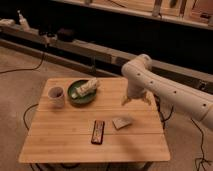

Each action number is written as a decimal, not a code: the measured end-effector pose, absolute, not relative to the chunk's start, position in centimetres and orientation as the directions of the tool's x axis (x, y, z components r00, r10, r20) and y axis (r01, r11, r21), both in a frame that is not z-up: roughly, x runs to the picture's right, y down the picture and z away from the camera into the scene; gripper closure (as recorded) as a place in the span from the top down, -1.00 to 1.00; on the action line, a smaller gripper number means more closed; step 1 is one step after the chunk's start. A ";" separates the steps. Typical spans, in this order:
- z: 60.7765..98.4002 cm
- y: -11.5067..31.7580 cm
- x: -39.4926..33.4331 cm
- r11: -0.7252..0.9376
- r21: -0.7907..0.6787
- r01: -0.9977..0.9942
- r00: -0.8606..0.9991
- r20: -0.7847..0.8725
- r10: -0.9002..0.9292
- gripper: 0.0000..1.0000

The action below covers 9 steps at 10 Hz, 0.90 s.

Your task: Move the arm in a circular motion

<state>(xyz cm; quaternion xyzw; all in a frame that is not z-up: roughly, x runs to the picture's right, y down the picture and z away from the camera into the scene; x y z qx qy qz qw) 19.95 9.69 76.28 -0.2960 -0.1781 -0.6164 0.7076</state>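
The cream-white arm comes in from the right as thick rounded tubes with small dark dots. Its elbow bends near the table's far right edge and the last segment points down. The gripper hangs well above the far right part of the wooden table. Its two fingers stand spread apart and hold nothing. It is clear of all the objects on the table.
On the table are a white mug, a green plate with a pale wrapped item, a dark flat bar and a small pale packet. A long dark shelf runs behind. Cables lie on the floor.
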 end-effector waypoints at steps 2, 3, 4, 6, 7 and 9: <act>74.2 11.5 22.6 0.140 -0.252 0.958 0.269 0.605 -0.749 0.60; 73.2 12.0 22.9 0.163 -0.261 0.952 0.292 0.599 -0.745 0.60; 72.2 12.4 22.5 0.177 -0.254 0.951 0.299 0.601 -0.741 0.60; 70.6 12.6 20.2 0.172 -0.225 0.959 0.276 0.604 -0.748 0.60; 70.1 12.3 18.6 0.162 -0.209 0.964 0.257 0.602 -0.756 0.60; 69.3 11.3 14.6 0.146 -0.157 0.977 0.212 0.601 -0.771 0.60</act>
